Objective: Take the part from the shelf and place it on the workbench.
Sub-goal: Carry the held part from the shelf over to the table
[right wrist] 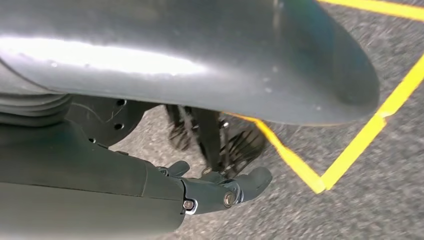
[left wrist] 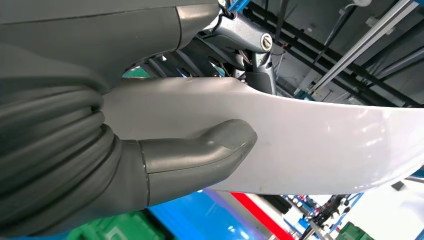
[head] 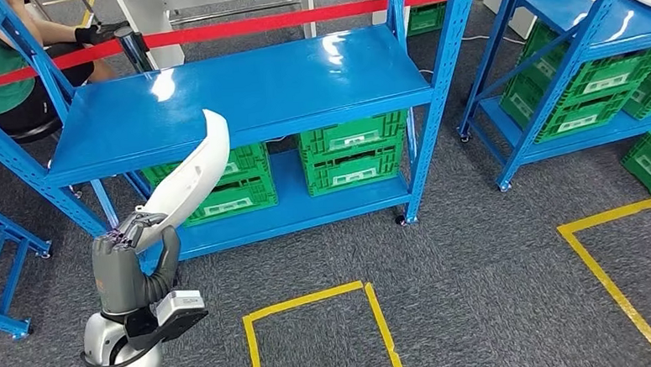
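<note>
The part [head: 191, 178], a long curved white shell, sits in the left hand [head: 128, 261] at about eight o'clock in the head view. Its lower end is clamped in the hand and its tip rises toward one o'clock, in front of the edge of the blue shelf [head: 242, 91]. In the left wrist view the thick grey thumb [left wrist: 210, 147] presses flat on the white surface of the part [left wrist: 320, 145] while darker fingers close on its other side, so the hand grips it. The right hand [right wrist: 220, 187] hangs over grey carpet [right wrist: 380, 200] crossed by yellow tape [right wrist: 350, 150]; its dark fingers look loosely curled with nothing in them. Under the shelf top stand green crates [head: 350, 153]. A red barrier tape [head: 297, 18] runs at twelve o'clock, with a seated person [head: 1, 74] at ten o'clock behind it. A yellow floor outline [head: 312, 319] lies at six o'clock.
</note>
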Tool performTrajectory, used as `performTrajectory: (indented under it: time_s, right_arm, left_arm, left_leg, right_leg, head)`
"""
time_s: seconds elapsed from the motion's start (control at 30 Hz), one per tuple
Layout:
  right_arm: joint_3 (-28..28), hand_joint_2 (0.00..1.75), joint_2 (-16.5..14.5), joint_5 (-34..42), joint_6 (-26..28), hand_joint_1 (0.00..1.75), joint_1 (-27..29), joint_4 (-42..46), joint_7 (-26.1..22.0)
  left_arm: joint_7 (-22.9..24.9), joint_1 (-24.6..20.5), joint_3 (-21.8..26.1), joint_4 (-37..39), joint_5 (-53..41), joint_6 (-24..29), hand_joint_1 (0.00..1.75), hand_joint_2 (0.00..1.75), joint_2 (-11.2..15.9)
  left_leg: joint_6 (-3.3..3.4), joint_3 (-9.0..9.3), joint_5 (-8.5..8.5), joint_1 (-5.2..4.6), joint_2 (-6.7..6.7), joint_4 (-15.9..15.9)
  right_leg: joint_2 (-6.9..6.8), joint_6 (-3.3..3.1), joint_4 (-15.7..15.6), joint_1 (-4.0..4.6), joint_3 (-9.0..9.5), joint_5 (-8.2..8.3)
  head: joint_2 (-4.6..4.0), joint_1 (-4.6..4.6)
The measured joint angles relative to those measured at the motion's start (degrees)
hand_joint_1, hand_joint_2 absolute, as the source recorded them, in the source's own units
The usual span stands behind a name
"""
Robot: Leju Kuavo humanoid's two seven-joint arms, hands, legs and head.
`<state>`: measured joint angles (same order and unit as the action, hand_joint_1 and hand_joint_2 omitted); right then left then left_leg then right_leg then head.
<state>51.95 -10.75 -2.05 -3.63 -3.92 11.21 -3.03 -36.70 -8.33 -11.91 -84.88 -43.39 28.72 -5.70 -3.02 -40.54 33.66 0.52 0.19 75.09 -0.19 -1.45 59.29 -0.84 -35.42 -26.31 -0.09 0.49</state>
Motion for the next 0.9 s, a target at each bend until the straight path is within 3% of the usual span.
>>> performTrajectory:
  time_s: [0.03, 0.07, 0.1, 0.17, 0.2, 0.27, 0.3, 0.33, 0.37, 0.43, 0.47, 0.5, 0.53, 0.57, 0.6, 0.67, 0.7, 0.77, 0.8, 0.83, 0.9]
  right_arm:
    - [0.0, 0.00, 0.0, 0.0, 0.0, 0.00, 0.0, 0.0, 0.0]
    - [0.0, 0.00, 0.0, 0.0, 0.0, 0.00, 0.0, 0.0, 0.0]
    - [0.0, 0.00, 0.0, -0.1, 0.0, 0.00, 0.0, 0.0, -0.1]
    - [0.0, 0.00, 0.0, -0.4, 0.0, 0.00, -0.1, 0.0, 0.0]
    - [-0.1, 0.00, 0.0, -0.5, 0.0, 0.00, -0.1, 0.0, 0.0]
    - [-0.2, 0.00, 0.0, -0.6, 0.0, 0.00, -0.1, 0.0, 0.0]
    - [-0.2, 0.00, 0.0, -0.6, 0.1, 0.00, 0.0, 0.0, 0.0]
    - [-0.3, 0.00, 0.1, -0.6, 0.1, 0.00, 0.0, 0.0, 0.0]
    - [-0.3, 0.00, 0.1, -0.7, 0.1, 0.00, 0.0, 0.0, 0.0]
    - [-0.3, 0.00, 0.1, -0.7, 0.1, 0.00, 0.0, 0.0, 0.0]
    - [-0.3, 0.00, 0.1, -0.7, 0.1, 0.00, 0.0, 0.0, 0.0]
    - [-0.3, 0.00, 0.1, -0.7, 0.1, 0.00, 0.0, 0.0, 0.0]
    - [-0.3, 0.00, 0.1, -0.7, 0.1, 0.00, 0.0, 0.0, 0.0]
    - [-0.3, 0.00, 0.2, -0.7, 0.1, 0.00, -0.1, 0.0, 0.0]
    - [-0.3, 0.00, 0.2, -0.7, 0.2, 0.00, -0.1, 0.0, 0.0]
    - [-0.3, 0.00, 0.3, -0.7, 0.1, 0.00, -0.2, 0.0, 0.0]
    - [-0.3, 0.00, 0.3, -0.7, 0.1, 0.00, -0.3, 0.0, 0.0]
    - [-0.3, 0.00, 0.3, -0.7, 0.1, 0.00, -0.3, 0.0, 0.0]
    - [-0.3, 0.00, 0.3, -0.8, 0.1, 0.00, -0.3, 0.0, 0.0]
    - [-0.3, 0.00, 0.3, -0.9, 0.1, 0.00, -0.3, -0.1, 0.0]
    - [-0.4, 0.00, 0.3, -1.3, 0.0, 0.00, -0.3, -0.1, 0.0]
  left_arm:
    - [0.0, 0.0, 0.0, 0.0, 0.0, 0.0, 1.75, 1.75, 0.0]
    - [0.0, 0.0, 0.0, 0.0, 0.0, 0.0, 1.75, 1.75, 0.0]
    - [0.0, -0.2, 0.0, 0.0, 0.0, 0.0, 1.75, 1.75, 0.0]
    - [0.0, -0.4, 0.2, 0.0, 0.0, 0.1, 1.75, 1.75, 0.0]
    - [0.0, -0.6, 0.3, 0.0, 0.1, 0.1, 1.75, 1.75, 0.0]
    - [0.0, -0.7, 0.6, 0.0, 0.1, 0.2, 1.75, 1.75, 0.0]
    - [0.0, -0.7, 0.7, 0.0, 0.1, 0.2, 1.75, 1.75, 0.0]
    - [0.0, -0.8, 0.7, 0.0, 0.1, 0.2, 1.75, 1.75, 0.0]
    - [0.0, -0.8, 0.7, 0.0, 0.1, 0.2, 1.75, 1.75, 0.0]
    - [0.0, -0.8, 0.7, 0.1, 0.1, 0.2, 1.75, 1.75, 0.0]
    - [0.0, -0.8, 0.8, 0.2, 0.1, 0.2, 1.75, 1.75, 0.0]
    - [0.0, -0.8, 0.8, 0.2, 0.1, 0.2, 1.75, 1.75, 0.0]
    - [0.0, -0.8, 0.8, 0.3, 0.1, 0.2, 1.75, 1.75, 0.0]
    - [0.0, -0.7, 0.9, 0.3, 0.1, 0.2, 1.75, 1.75, 0.0]
    - [0.0, -0.8, 0.9, 0.3, 0.1, 0.2, 1.75, 1.75, 0.0]
    - [0.0, -0.8, 0.9, 0.3, 0.1, 0.2, 1.75, 1.75, 0.0]
    - [0.0, -0.8, 0.9, 0.2, 0.1, 0.2, 1.75, 1.75, 0.0]
    - [0.0, -0.8, 1.0, 0.2, 0.1, 0.2, 1.75, 1.75, 0.0]
    - [0.0, -0.8, 1.0, 0.2, 0.1, 0.2, 1.75, 1.75, 0.1]
    - [0.0, -0.8, 1.1, 0.2, 0.2, 0.4, 1.75, 1.75, 0.2]
    - [0.0, -0.6, 1.5, 0.1, 0.6, 0.7, 1.75, 1.75, 0.4]
  left_leg:
    - [0.07, 1.72, -1.52, 0.01, 0.00, -0.8]
    - [0.22, 4.44, -2.97, 0.01, -0.02, -3.6]
    - [0.47, 7.84, -3.26, -0.04, -0.07, -8.0]
    - [1.18, 12.96, -2.07, -0.28, -0.22, -15.4]
    - [1.60, 13.88, -1.36, -0.46, -0.29, -17.2]
    - [2.66, 13.19, -2.05, -0.59, -0.17, -17.6]
    - [3.25, 12.66, -2.69, -0.55, -0.07, -17.6]
    - [3.78, 12.00, -3.44, -0.48, 0.04, -17.7]
    - [4.17, 11.19, -4.24, -0.44, 0.14, -17.8]
    - [4.48, 9.42, -5.72, -0.57, 0.17, -17.6]
    - [4.49, 8.43, -6.47, -0.65, 0.20, -17.5]
    - [4.45, 7.40, -7.14, -0.70, 0.22, -17.2]
    - [4.37, 6.29, -7.77, -0.73, 0.23, -16.9]
    - [4.23, 5.24, -8.32, -0.73, 0.23, -16.5]
    - [4.03, 4.31, -8.80, -0.75, 0.24, -16.1]
    - [3.46, 3.18, -9.62, -0.83, 0.29, -15.4]
    - [3.12, 2.97, -10.06, -0.82, 0.34, -15.3]
    - [2.39, 2.82, -10.99, -0.73, 0.36, -15.5]
    - [2.00, 2.57, -10.56, -0.64, 0.25, -15.3]
    - [1.58, 2.12, -9.01, -0.55, 0.13, -14.4]
    - [0.75, 0.78, -3.26, -0.29, -0.05, -9.5]
  right_leg:
    - [-0.01, 0.15, 0.0, 0.00, -0.92, 0.72]
    - [-0.01, 0.33, 0.0, -0.01, -1.66, 1.39]
    - [0.01, 0.58, 0.1, 0.05, -2.23, 1.99]
    - [0.03, 1.21, 0.0, 0.12, -2.74, 3.11]
    - [0.02, 1.60, -0.1, 0.11, -2.79, 3.65]
    - [0.04, 2.44, -0.4, -0.05, -2.89, 4.43]
    - [0.08, 2.80, 0.1, -0.12, -3.21, 3.66]
    - [0.13, 3.11, 1.4, -0.14, -3.75, 1.78]
    - [0.16, 3.33, 3.9, -0.21, -4.52, -1.18]
    - [0.18, 3.69, 11.0, -0.15, -6.11, -6.84]
    - [0.18, 3.78, 14.2, -0.14, -6.46, -7.89]
    - [0.18, 3.78, 15.9, -0.12, -6.10, -7.49]
    - [0.17, 3.70, 15.7, -0.10, -4.74, -6.08]
    - [0.17, 3.53, 13.4, -0.07, -2.35, -4.57]
    - [0.17, 3.22, 9.5, 0.01, 0.89, -4.16]
    - [0.21, 2.46, 1.9, 0.34, 6.06, -5.25]
    - [0.24, 2.07, -0.1, 0.51, 7.11, -6.01]
    - [0.19, 1.27, -0.7, 0.58, 6.64, -5.39]
    - [0.07, 0.83, -0.8, 0.48, 6.21, -4.73]
    - [-0.07, 0.35, -1.0, 0.37, 5.61, -3.96]
    - [-0.25, -0.17, -1.2, 0.23, 3.99, -2.40]
  head:
    - [0.00, -0.01]
    - [0.00, 0.01]
    - [0.00, 0.00]
    - [0.00, 0.02]
    - [0.00, -0.04]
    - [0.00, -0.17]
    - [0.00, -0.18]
    - [0.00, -0.15]
    - [0.00, -0.13]
    - [0.00, -0.12]
    - [0.00, -0.13]
    - [0.00, -0.13]
    - [0.00, -0.13]
    - [0.00, -0.13]
    - [0.00, -0.11]
    - [0.00, -0.15]
    - [0.00, -0.13]
    - [0.00, -0.02]
    - [0.00, -0.01]
    - [0.00, -0.05]
    - [0.00, -0.18]
